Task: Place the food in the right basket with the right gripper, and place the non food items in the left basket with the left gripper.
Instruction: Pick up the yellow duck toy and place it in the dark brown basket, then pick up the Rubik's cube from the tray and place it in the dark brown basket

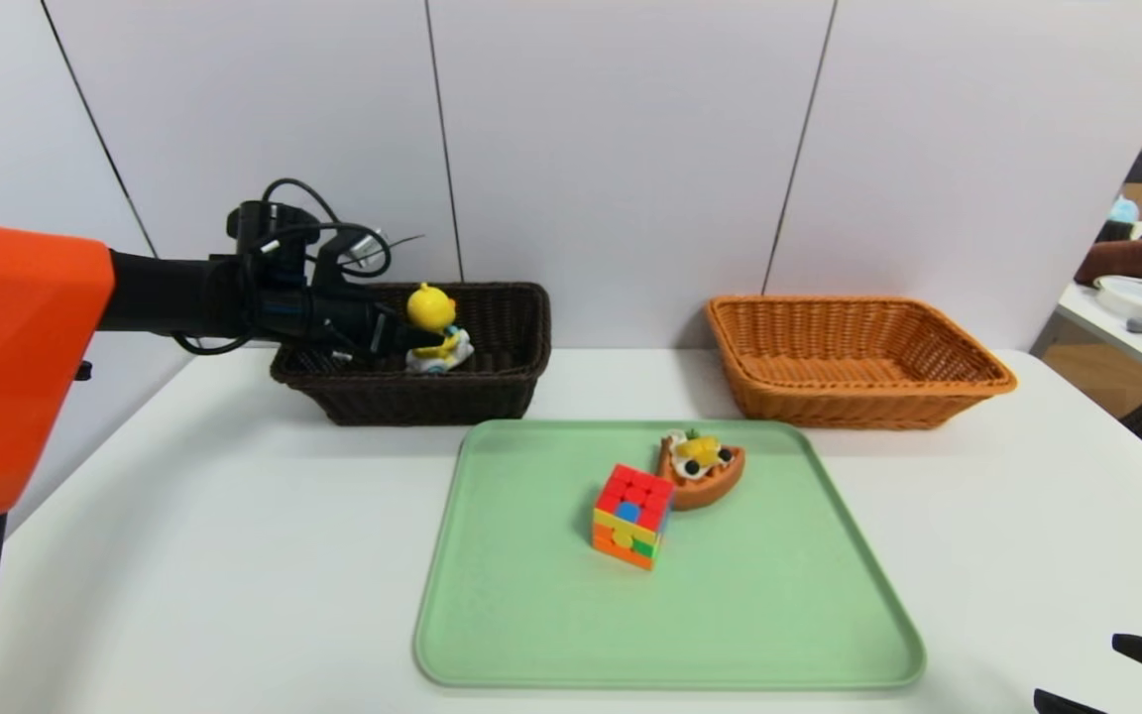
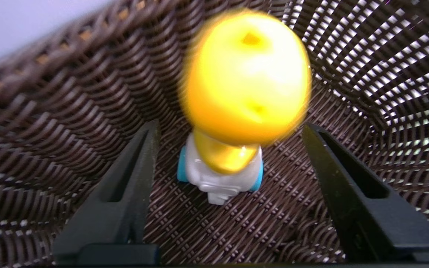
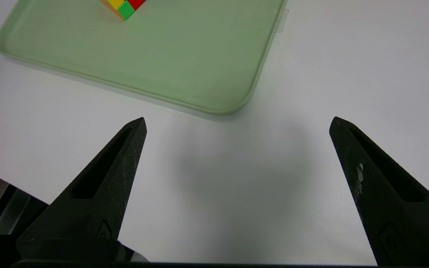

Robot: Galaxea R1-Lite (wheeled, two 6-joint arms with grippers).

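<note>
Presently, in the head view, we find the left gripper (image 2: 230, 128) reaching into the dark brown basket (image 1: 412, 382), with the yellow duck on its white scooter (image 1: 437, 332) inside. The puzzle cube (image 1: 630, 511) and the toy pastry (image 1: 702, 471) sit close beside each other on the green tray (image 1: 670, 635); the light orange basket (image 1: 858, 407) stands behind the tray, on its right side. The right gripper (image 3: 238, 126) is idle at the near right corner, over the white table (image 1: 214, 555).

Left wrist view: we note the jaws spread on either side of the duck, with a gap on each side; nothing is gripped. The scooter appears to be at the basket floor. We judge the step in hand to be the release of the first non-food item.

Right wrist view: we record wide-apart jaws with only bare table between them, and a corner of the cube on the tray beyond.

Next, we judge, the left gripper should lift straight clear of the duck and rim, then go to the cube. The pastry calls for the right gripper and the orange basket. Since cube and pastry lie so near each other, either grasp could nudge the neighbour; we would align the jaws with care.
</note>
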